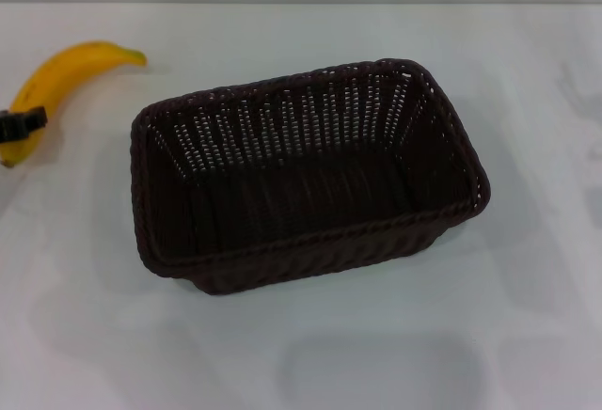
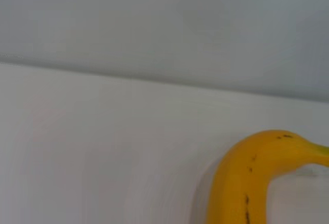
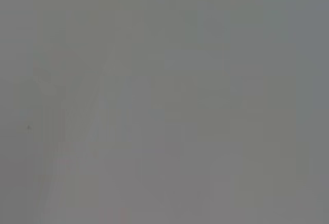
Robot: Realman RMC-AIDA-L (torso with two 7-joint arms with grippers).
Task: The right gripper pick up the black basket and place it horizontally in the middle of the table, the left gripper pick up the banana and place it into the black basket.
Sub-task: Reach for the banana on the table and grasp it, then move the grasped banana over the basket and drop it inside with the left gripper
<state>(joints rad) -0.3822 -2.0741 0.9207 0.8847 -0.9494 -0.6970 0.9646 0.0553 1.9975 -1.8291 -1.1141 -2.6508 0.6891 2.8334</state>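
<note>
The black basket (image 1: 310, 175) stands upright in the middle of the white table (image 1: 301, 354), its long side running across the head view; it is empty. The yellow banana (image 1: 56, 86) lies at the far left of the table, stem end pointing right. A black piece of my left gripper (image 1: 21, 124) shows at the left edge, lying across the banana's lower part. The banana also shows in the left wrist view (image 2: 247, 178), close to the camera. My right gripper is out of view; the right wrist view shows only a blank grey surface.
The table's far edge (image 1: 301, 2) meets a pale wall. Bare tabletop lies in front of and to the right of the basket.
</note>
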